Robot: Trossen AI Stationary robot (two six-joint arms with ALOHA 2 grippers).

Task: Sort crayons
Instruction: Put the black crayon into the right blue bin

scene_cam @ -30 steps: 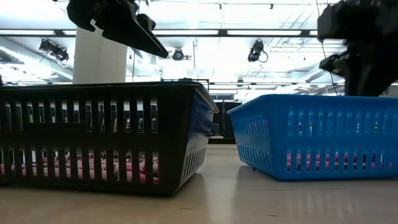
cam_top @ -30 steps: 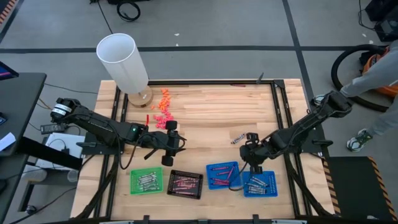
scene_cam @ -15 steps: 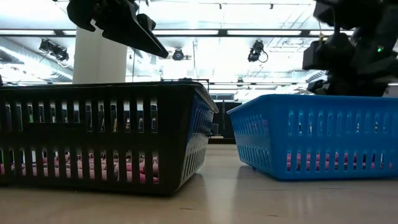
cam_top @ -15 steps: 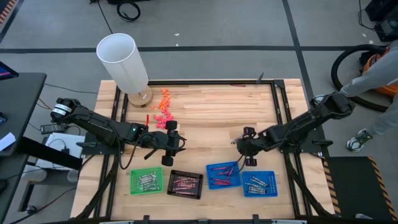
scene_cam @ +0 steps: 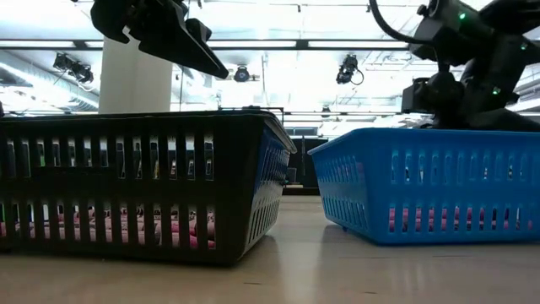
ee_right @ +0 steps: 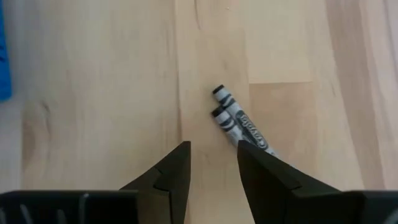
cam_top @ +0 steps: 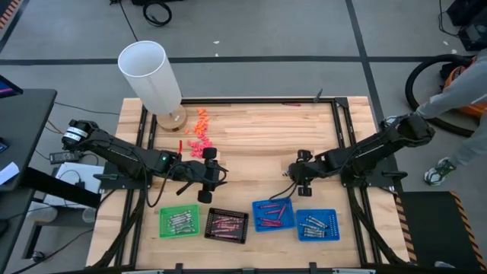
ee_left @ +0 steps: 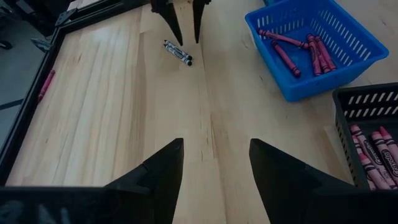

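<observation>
1. Crayons [ee_right: 239, 118], two silver-grey sticks with dark bands and printed wrappers, lie touching side by side on the bare tabletop [cam_top: 259, 137], just beyond my right end effector [ee_right: 212, 163].
2. My right end effector hovers over the wood with its fingers parted a little and nothing between them.
3. My left end effector [ee_left: 214, 163] waits near the tabletop's left side, fingers partly open and empty.
4. Red and maroon crayons lie in the blue tray [ee_left: 311, 37]; pinkish ones fill the black tray [ee_left: 367, 106]; silver-grey ones sit in the green tray [cam_top: 178, 221] and the second blue tray [cam_top: 316, 224].
</observation>
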